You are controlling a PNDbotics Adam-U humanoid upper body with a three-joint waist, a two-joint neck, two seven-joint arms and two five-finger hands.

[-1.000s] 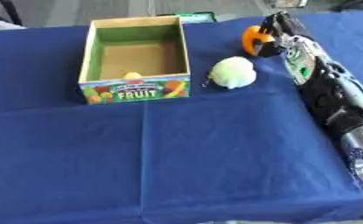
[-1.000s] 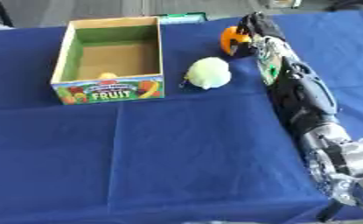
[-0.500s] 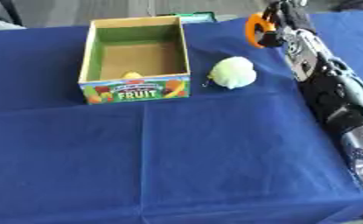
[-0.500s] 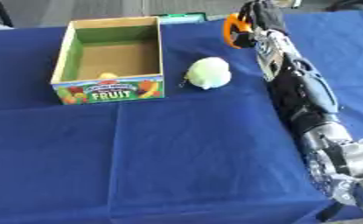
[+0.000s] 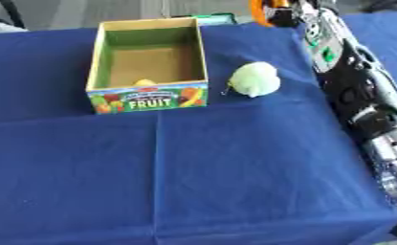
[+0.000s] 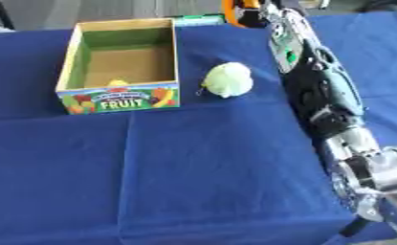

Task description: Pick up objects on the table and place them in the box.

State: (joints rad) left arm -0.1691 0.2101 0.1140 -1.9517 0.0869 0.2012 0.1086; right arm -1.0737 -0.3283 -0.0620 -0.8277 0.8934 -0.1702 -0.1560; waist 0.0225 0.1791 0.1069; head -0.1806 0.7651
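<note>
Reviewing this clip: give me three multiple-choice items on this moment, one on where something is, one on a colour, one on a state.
1. Where does the pale green fruit lie?
A. inside the box
B. on the cloth, right of the box
C. in the left hand

2. What colour is the cloth?
A. blue
B. red
C. white

3. What does the box hold?
A. nothing
B. a small yellow thing
C. the orange thing

Answers: 1 B, the fruit sits beside the box's right wall. 2 A, the cloth is blue throughout. 3 B, the small yellow thing shows at its front wall, while the orange thing is up at the right hand.
</note>
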